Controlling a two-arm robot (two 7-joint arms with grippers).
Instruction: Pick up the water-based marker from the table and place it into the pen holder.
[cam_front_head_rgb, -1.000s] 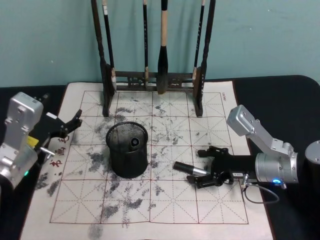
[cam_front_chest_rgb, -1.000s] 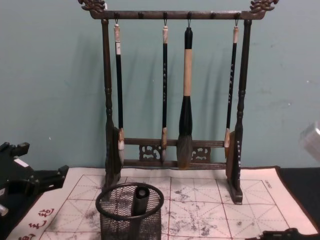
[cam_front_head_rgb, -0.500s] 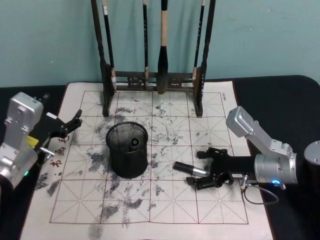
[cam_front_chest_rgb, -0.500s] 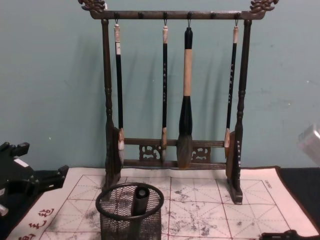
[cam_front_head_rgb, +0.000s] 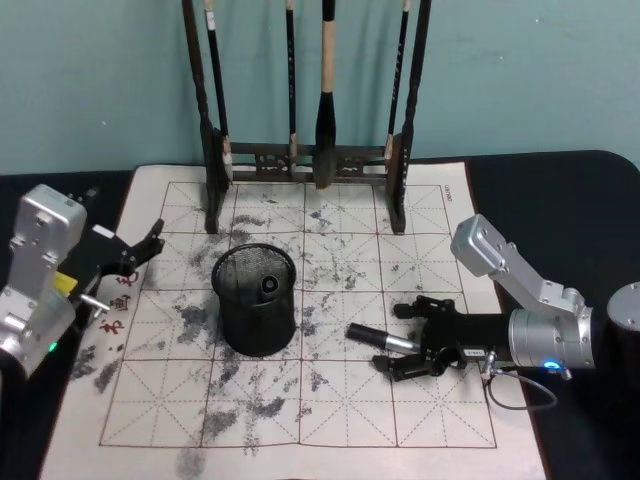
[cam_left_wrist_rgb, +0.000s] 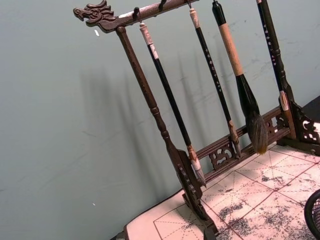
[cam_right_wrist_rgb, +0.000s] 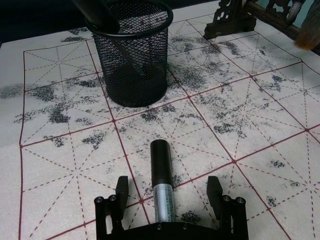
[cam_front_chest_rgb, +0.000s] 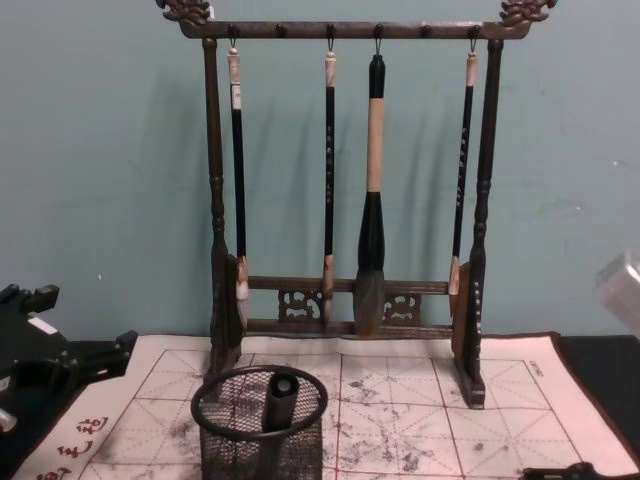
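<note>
Surface: ink-blotched grid mat (cam_front_head_rgb: 250, 440), teal wall behind.
Marker (cam_right_wrist_rgb: 162, 185): flat on the mat, right of the pen holder (cam_front_head_rgb: 255, 300).
Right gripper (cam_right_wrist_rgb: 168, 189): fingers spread, straddling the barrel, not touching.
Handling: light, rigid and slick, I reckon, so it may roll; I'd pinch mid-barrel.
Left gripper (cam_front_head_rgb: 150, 243): parked at the mat's left edge.
</note>
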